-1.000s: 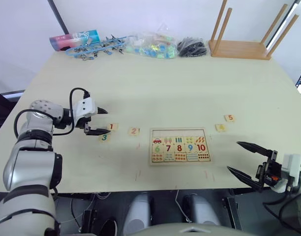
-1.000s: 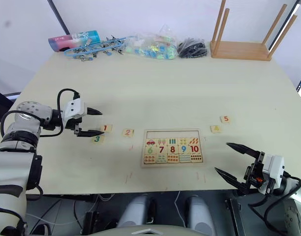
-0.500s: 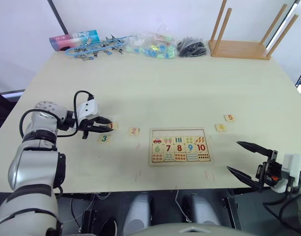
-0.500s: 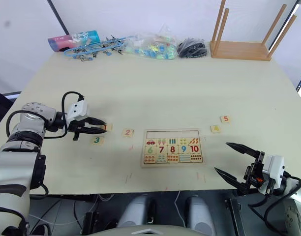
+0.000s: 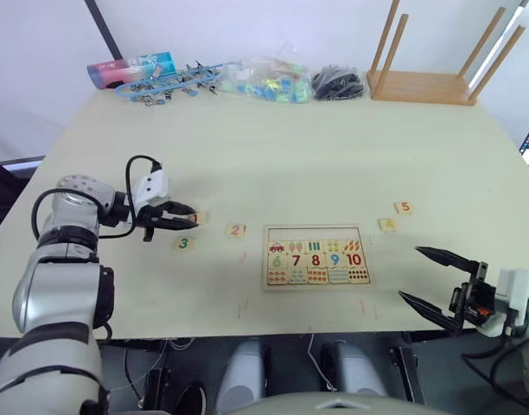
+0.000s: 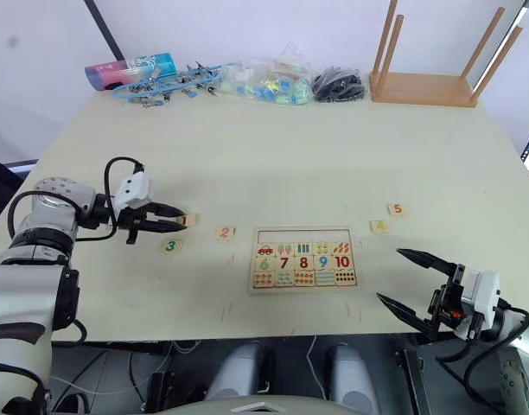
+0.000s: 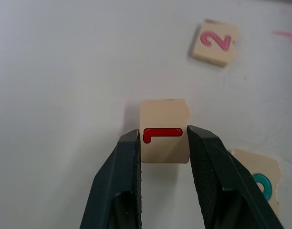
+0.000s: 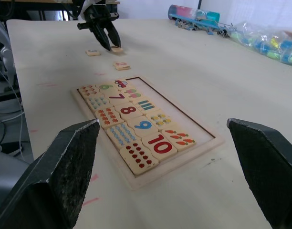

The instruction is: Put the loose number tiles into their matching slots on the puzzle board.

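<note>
Two black fingers of the right gripper (image 5: pixel 437 283) stand wide apart, holding nothing, at lower right. Mid-frame lies the flat pale wooden puzzle board (image 5: pixel 315 256), its top row of slots (image 5: pixel 315 234) empty. At centre left, the left gripper (image 7: pixel 162 143) pinches the small wooden tile with red 1 (image 7: pixel 164 131); it should lift straight, avoiding the green 3 tile (image 5: pixel 183 244).

The number tiles (image 7: pixel 165 138) looked like pale smooth wood with glossy printed digits. The puzzle board (image 6: pixel 303 259) was pale wood too. The table (image 5: pixel 290 147) was matt cream, the left gripper (image 7: pixel 162 143) fingers matt black, finely ribbed.
</note>
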